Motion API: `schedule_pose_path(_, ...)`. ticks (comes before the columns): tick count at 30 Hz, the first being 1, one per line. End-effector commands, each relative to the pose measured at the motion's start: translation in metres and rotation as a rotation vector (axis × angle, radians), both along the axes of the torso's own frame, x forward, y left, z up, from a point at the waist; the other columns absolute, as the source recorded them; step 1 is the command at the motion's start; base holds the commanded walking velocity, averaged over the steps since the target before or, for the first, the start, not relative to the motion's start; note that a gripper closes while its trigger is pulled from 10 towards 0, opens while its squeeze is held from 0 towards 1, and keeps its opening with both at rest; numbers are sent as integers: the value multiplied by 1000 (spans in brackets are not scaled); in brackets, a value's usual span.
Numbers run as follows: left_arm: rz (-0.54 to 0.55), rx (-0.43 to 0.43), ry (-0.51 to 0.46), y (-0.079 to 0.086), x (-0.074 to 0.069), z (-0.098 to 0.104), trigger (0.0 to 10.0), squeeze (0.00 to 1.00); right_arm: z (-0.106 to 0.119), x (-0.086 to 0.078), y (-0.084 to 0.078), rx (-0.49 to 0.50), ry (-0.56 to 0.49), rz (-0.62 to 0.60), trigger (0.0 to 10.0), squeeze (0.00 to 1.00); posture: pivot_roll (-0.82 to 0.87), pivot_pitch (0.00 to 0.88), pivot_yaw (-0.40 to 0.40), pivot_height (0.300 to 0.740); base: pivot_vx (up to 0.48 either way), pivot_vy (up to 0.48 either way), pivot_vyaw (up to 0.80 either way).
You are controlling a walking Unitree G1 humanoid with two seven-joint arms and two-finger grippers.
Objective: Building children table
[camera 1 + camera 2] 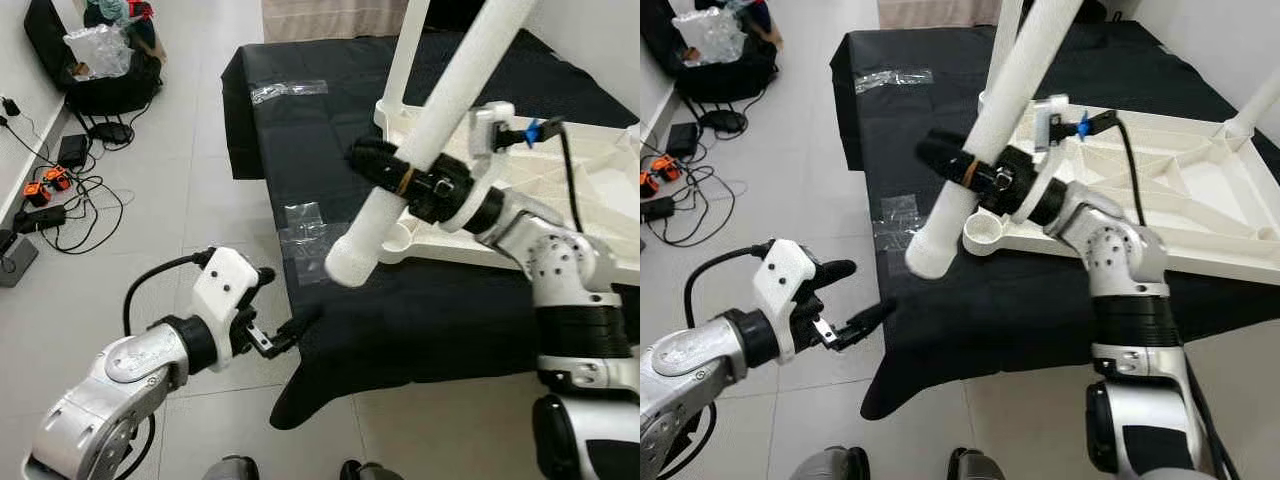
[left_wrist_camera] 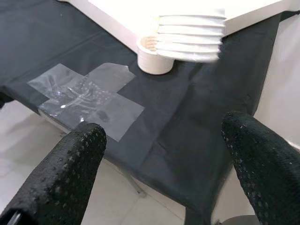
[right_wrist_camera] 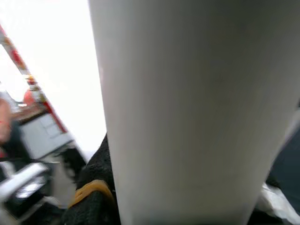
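A black cloth is spread over a table. A white table leg is clamped by the right gripper; the left gripper is held wide apart near taped patches.

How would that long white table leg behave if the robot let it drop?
The white table leg looks round and smooth, so it would probably roll. It seems stiff, staying straight though the right gripper grips it off-centre. Being plastic-looking, it's likely light for its size.
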State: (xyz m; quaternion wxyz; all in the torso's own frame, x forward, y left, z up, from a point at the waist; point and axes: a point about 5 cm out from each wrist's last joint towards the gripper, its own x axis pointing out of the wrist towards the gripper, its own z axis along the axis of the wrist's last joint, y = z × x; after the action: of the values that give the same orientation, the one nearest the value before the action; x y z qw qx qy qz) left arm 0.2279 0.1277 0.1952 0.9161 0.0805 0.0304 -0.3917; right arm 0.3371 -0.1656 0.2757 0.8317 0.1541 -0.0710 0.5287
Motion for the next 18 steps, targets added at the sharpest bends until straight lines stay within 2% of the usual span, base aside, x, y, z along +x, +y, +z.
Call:
schedule_pose_path(1, 38, 33, 16, 7, 1, -7, 10000, 0, 6, 4, -12, -6, -37, -77, 0, 0, 57, 135, -33, 740, 0, 0, 0)
schedule_pose_path(2, 84, 52, 4, 11, 4, -9, 10000, 0, 10, 8, -21, -6, -66, -162, 2745, 0, 57, 135, -30, 740, 0, 0, 0)
schedule_pose_path(3, 115, 64, -5, 14, 6, -10, 10000, 0, 13, 10, -27, -2, -87, -215, 2745, 0, 57, 135, -30, 740, 0, 0, 0)
schedule_pose_path(4, 183, 68, -37, 18, 11, -9, 10000, 0, 18, 16, -32, 1, -85, -332, 10000, 0, 56, 136, -33, 740, 0, 0, 0)
schedule_pose_path(5, 183, 68, -37, 18, 11, -9, 10000, 0, 18, 16, -32, 1, -85, -332, 10000, 0, 56, 136, -33, 740, 0, 0, 0)
schedule_pose_path(6, 303, 11, -130, 22, 19, 3, 10000, 0, 23, 25, -35, 3, -90, -546, 10000, 0, 54, 139, -29, 740, 0, 0, 0)
schedule_pose_path(7, 303, 11, -130, 22, 19, 3, 10000, 0, 23, 25, -35, 3, -90, -546, 10000, 0, 54, 139, -29, 740, 0, 0, 0)
schedule_pose_path(8, 337, -10, -154, 23, 21, 6, 10000, 0, 24, 27, -36, 7, -92, -604, 10000, 0, 54, 139, -29, 740, 0, 0, 0)
schedule_pose_path(9, 372, -29, -169, 23, 23, 9, 10000, 0, 23, 29, -38, 13, -92, -684, 10000, 0, 56, 141, -26, 740, 0, 0, 0)
schedule_pose_path(10, 394, -42, -188, 22, 24, 12, 10000, 0, 21, 29, -40, -32, -130, -790, 10000, 0, 56, 140, -26, 740, 0, 0, 0)
schedule_pose_path(11, 394, -42, -188, 22, 24, 12, 10000, 0, 21, 29, -40, -32, -130, -790, 10000, 0, 56, 140, -26, 740, 0, 0, 0)
schedule_pose_path(12, 405, -51, -202, 21, 24, 15, 10000, 0, 19, 28, -41, -65, -162, -858, 10000, 0, 56, 140, -26, 740, 0, 0, 0)
schedule_pose_path(14, 435, -66, -219, 18, 23, 17, 10000, 0, 14, 25, -39, -53, -174, -943, 10000, 0, 56, 142, -25, 740, 0, 0, 0)
schedule_pose_path(18, 458, -82, -239, 15, 24, 19, 10000, 0, 13, 21, -29, -98, -240, -990, 10000, 0, 57, 148, -30, 740, 0, 0, 0)
